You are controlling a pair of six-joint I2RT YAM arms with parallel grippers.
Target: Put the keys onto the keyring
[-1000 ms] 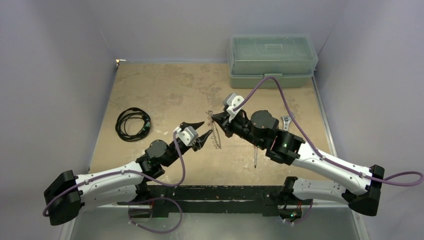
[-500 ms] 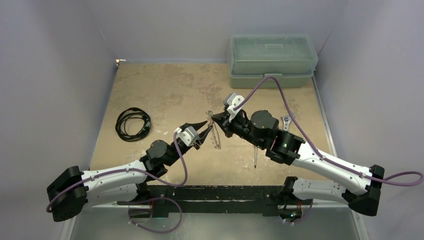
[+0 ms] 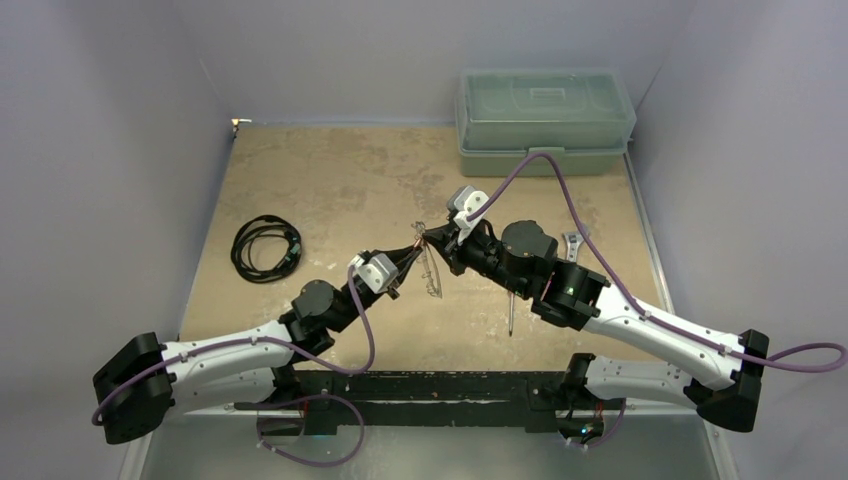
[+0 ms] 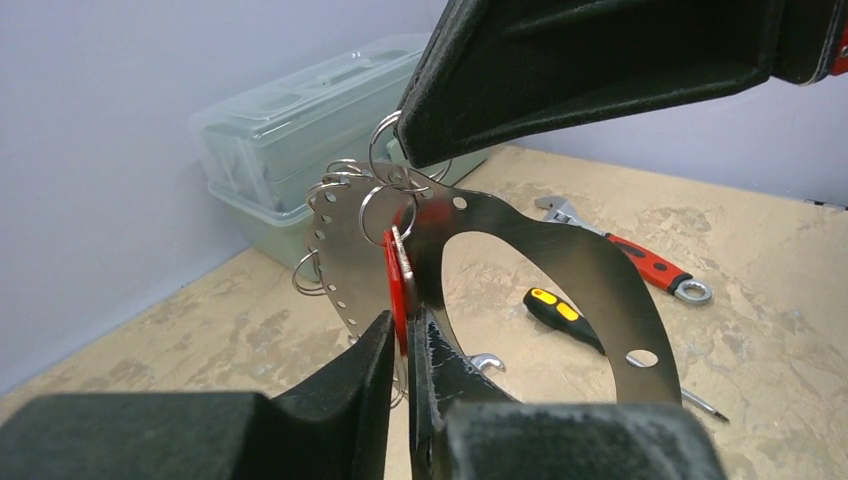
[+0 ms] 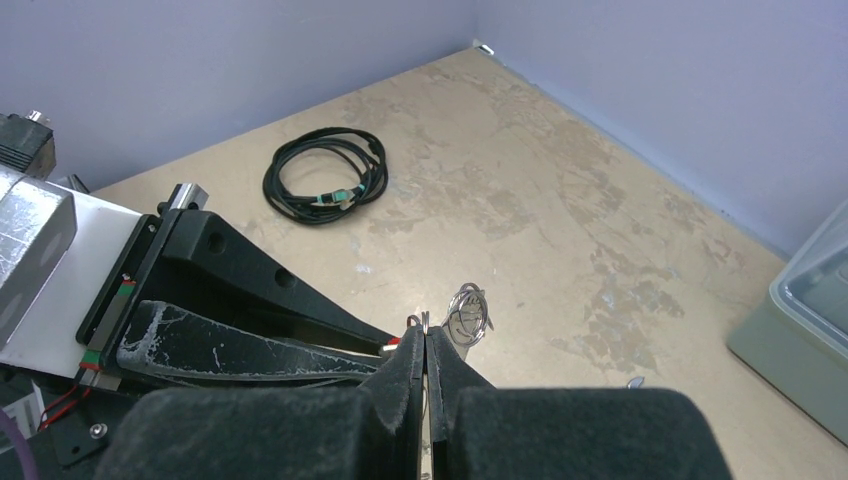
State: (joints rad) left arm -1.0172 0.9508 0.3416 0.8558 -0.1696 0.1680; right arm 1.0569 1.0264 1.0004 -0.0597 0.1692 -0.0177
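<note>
The keyring (image 4: 560, 250) is a flat shiny oval loop with small holes along its rim and several small wire rings (image 4: 385, 190) on it. It is held upright above the table. My right gripper (image 5: 425, 335) is shut on its upper edge, and in the top view this gripper (image 3: 433, 240) sits mid-table. One of the keys, with a red tag (image 4: 397, 280), hangs at the loop's edge. My left gripper (image 4: 405, 322) is shut on it from below, and its jaws pinch the red tag. In the top view the left gripper (image 3: 407, 259) meets the keyring (image 3: 432, 278) from the left.
A green translucent toolbox (image 3: 545, 120) stands at the back right. A coiled black cable (image 3: 266, 247) lies at the left. To the right of the keyring lie a yellow-and-black screwdriver (image 4: 565, 318), a red-handled wrench (image 4: 640, 262) and a small silver spanner (image 4: 487, 360).
My left gripper has barely moved, and its jaws have shut on the red-tagged key. The right arm and the keyring have stayed in place.
</note>
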